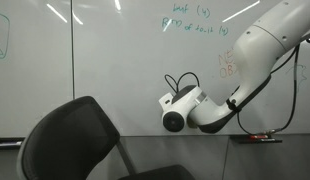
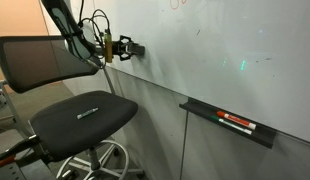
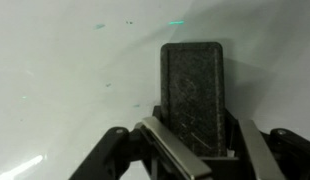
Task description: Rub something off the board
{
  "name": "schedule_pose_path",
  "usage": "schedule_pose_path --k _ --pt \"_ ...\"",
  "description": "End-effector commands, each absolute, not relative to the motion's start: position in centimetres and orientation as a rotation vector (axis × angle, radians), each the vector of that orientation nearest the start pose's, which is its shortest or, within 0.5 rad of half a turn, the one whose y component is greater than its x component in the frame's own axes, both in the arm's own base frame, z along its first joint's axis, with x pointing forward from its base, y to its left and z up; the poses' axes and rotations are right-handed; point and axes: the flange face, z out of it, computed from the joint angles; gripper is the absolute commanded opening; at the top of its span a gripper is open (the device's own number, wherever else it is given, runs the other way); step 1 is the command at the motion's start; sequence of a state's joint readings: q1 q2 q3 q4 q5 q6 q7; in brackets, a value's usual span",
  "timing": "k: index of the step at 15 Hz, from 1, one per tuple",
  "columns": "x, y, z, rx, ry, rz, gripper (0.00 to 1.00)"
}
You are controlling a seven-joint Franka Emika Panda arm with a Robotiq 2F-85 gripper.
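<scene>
One black eraser [image 3: 191, 95] is clamped in the gripper [image 3: 192, 128]. The jaws are closed onto its two long sides as far as the block allows, and nothing else is held. In the wrist view the eraser points toward the top of the frame, with the whiteboard [image 3: 55, 90] filling the background. In an exterior view the gripper [image 2: 123, 47] stands at the whiteboard [image 2: 225, 60], above and behind the black chair [image 2: 80, 112]. The eraser end is at the surface, but firm contact cannot be confirmed from these angles.

Task item: a short, faint teal mark [image 3: 175, 22] lies just beyond the eraser's far edge, apart from it and uncovered. A fainter teal trace [image 3: 99, 26] sits off to one side; I cannot tell whether it is ink or a reflection. The teal handwriting [image 1: 195, 20] and the orange scribble [image 1: 227, 65] sit higher on the board, well apart from the tool.

Progress, as judged:
- **Done:** the tool is in hand and has been brought to the board.
- **Not yet done:** the rubbing itself, since the mark is intact.
- **Left:** a pass of the eraser over the mark, keeping clear of the handwriting.

The tray [image 2: 230, 122] below the board carries markers.
</scene>
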State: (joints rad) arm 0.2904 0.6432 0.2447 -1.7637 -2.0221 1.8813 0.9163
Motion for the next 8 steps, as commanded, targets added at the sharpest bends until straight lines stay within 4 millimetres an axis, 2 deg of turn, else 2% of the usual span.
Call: schedule_pose_path --k 1,5,8 --pt "64.2 27.7 25.0 1.509 0.811 0.871 0.31" --pt "63.0 27.2 25.8 1.565 0.835 0.877 0.31" --pt "61.4 25.6 27.0 1.633 0.856 0.857 0.31"
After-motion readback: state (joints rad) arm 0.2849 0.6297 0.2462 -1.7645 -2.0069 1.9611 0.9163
